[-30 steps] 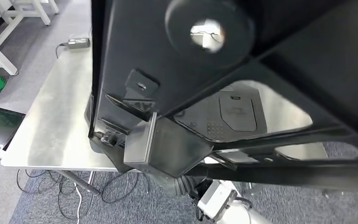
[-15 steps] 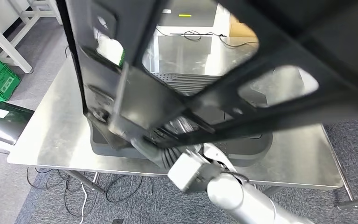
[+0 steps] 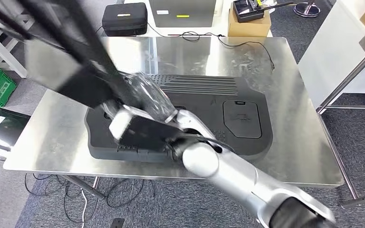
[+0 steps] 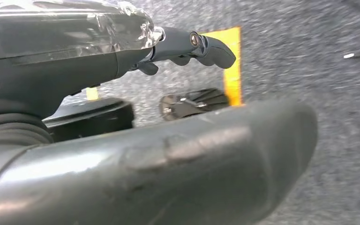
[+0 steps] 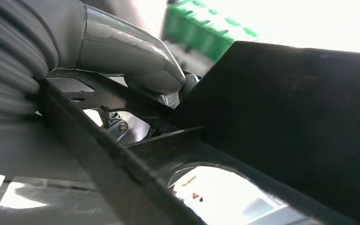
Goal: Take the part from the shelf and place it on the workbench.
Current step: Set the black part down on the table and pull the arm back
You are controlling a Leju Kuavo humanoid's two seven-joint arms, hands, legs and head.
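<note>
1. Your right hand (image 3: pixel 145 97) grips the black part (image 3: pixel 66 61), a flat frame with cut-outs; in the right wrist view the thumb (image 5: pixel 136 61) presses down on one of its bars, so the hold looks closed but thin.
2. In the head view the part sits in the upper left of the frame, raised above the steel bench (image 3: pixel 290 104) and blurred, its lower end over the left end of the dark moulded panel (image 3: pixel 218 109) that already lies mid-bench.
3. Your left hand (image 4: pixel 122 51) holds nothing; its fingers (image 4: pixel 206 44) are extended over grey carpet (image 4: pixel 337 93) with a yellow floor mark (image 4: pixel 232 65).
4. Risk: the part is long and held near one end, so a fast swing could twist it out of the grip.
5. Risk: the far end of the part runs past the upper left edge of the frame, so you cannot tell what it may strike there.
6. Risk: set down here, it would probably land on the panel's raised edge and slide or tip; bare steel shows at the left of the bench.
</note>
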